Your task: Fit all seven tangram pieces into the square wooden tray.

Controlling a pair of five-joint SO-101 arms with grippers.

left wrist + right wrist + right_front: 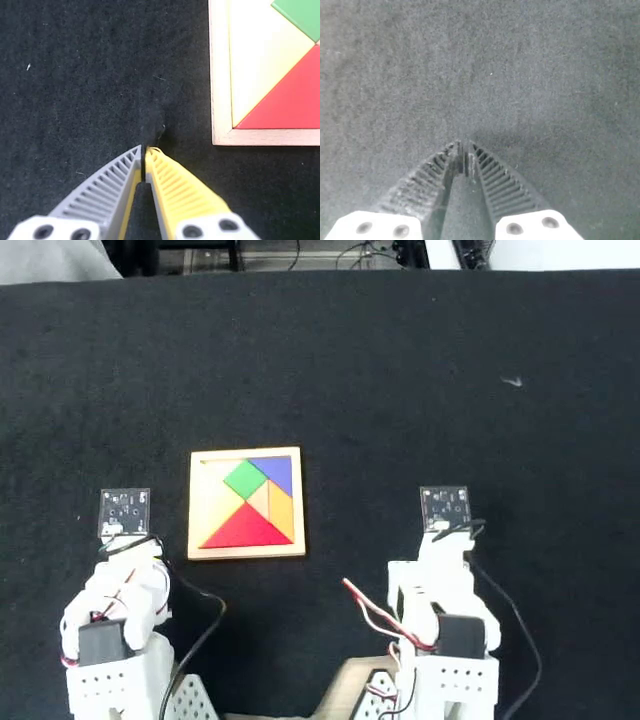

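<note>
Tangram pieces (245,528) inside tray (245,554) (wooden)

A black cloth (420,390) carries a small pale speck (513,381), with dark cables (352,254) beyond its far edge.

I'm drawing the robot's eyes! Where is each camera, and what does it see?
High view: overhead, looking down at the wooden tray and both arms.
Left wrist view: on the left arm, facing its shut left pincer and the tray's corner.
Right wrist view: on the right arm, facing its shut right pincer and black cloth.
Shared: the tray, high and left wrist views.
</note>
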